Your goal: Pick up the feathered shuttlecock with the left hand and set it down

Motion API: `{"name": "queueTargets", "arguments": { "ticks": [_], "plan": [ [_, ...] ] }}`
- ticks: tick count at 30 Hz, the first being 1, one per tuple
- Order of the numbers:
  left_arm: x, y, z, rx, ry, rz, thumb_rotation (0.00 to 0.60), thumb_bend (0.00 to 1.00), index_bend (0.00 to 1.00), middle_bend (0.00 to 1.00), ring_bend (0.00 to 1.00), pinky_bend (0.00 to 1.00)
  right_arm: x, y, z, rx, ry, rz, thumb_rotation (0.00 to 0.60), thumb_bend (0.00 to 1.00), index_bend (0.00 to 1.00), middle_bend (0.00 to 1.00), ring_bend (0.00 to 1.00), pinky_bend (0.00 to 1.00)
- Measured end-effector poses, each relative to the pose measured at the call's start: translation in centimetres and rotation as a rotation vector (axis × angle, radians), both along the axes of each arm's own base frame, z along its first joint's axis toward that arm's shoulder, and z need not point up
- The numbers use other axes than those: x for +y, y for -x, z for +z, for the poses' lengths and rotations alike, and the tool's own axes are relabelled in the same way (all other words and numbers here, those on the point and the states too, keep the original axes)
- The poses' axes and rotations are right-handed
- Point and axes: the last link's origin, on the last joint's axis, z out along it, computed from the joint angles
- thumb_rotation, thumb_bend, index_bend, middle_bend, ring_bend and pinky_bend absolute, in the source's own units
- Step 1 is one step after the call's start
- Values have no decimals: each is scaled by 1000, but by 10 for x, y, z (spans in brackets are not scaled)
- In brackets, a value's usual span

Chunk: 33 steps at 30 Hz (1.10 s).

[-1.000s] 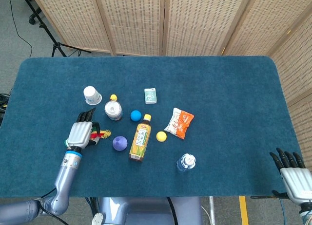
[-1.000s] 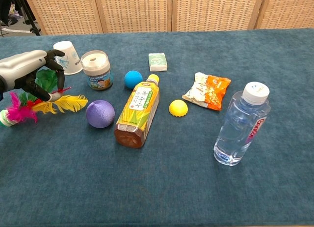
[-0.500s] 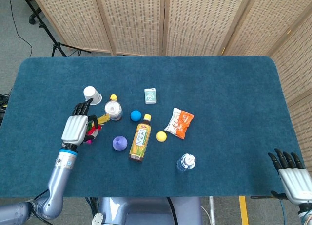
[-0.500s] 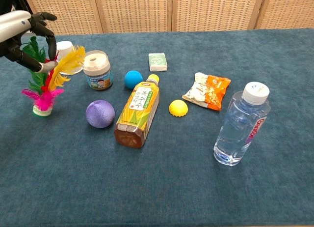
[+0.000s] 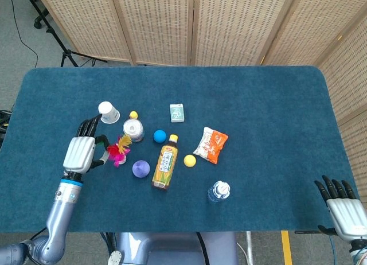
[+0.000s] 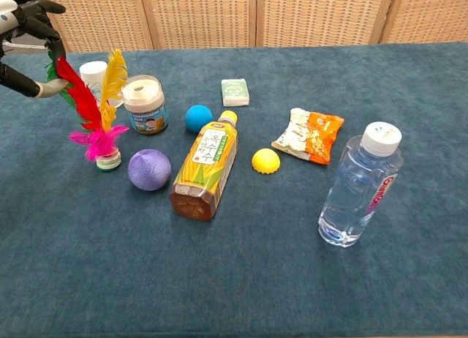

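The feathered shuttlecock [image 5: 118,151] has red, yellow, green and pink feathers and a small round base. In the chest view the shuttlecock [image 6: 99,122] stands tilted, its base low by the cloth and its feathers leaning up to the left. My left hand [image 5: 80,153] is just left of it and pinches the tips of the red and green feathers; in the chest view that left hand [image 6: 28,45] is at the top left corner. The base touches the table. My right hand [image 5: 344,203] hangs open off the table's near right corner.
A paper cup [image 6: 95,76] and a white can [image 6: 144,104] stand just behind the shuttlecock. A purple ball [image 6: 150,169] and a lying tea bottle [image 6: 205,169] are to its right. Further right are a blue ball [image 6: 198,118], yellow ball [image 6: 266,161], snack packet [image 6: 308,136] and water bottle [image 6: 360,184].
My left hand has risen with the feathers. The shuttlecock went from lying flat to upright, and its base slid right towards the purple ball.
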Motion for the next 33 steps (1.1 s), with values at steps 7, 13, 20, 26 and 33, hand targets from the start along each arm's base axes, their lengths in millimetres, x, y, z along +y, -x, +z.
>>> {"name": "queueTargets", "arguments": {
  "ticks": [7, 13, 20, 26, 33],
  "plan": [
    [-10, 11, 4, 9, 10, 8, 600, 311, 463, 0, 0, 0, 0, 0, -1, 3, -2, 3, 600, 0, 0, 0, 0, 0],
    [-9, 4, 14, -33, -1, -15, 600, 189, 136, 0, 0, 0, 1, 0, -4, 5, -6, 7, 600, 0, 0, 0, 0, 0],
    [-17, -11, 35, -87, -20, -80, 600, 5, 0, 0, 0, 0, 0, -1, -4, 7, -3, 12, 600, 0, 0, 0, 0, 0],
    [-34, -4, 57, -18, 7, -148, 600, 0, 0, 0, 0, 0, 0, -1, -2, 5, 1, 9, 600, 0, 0, 0, 0, 0],
    [-69, 40, 70, 303, 33, -131, 600, 0, 0, 0, 0, 0, -1, 0, 1, 10, 15, 2, 600, 0, 0, 0, 0, 0]
  ]
}}
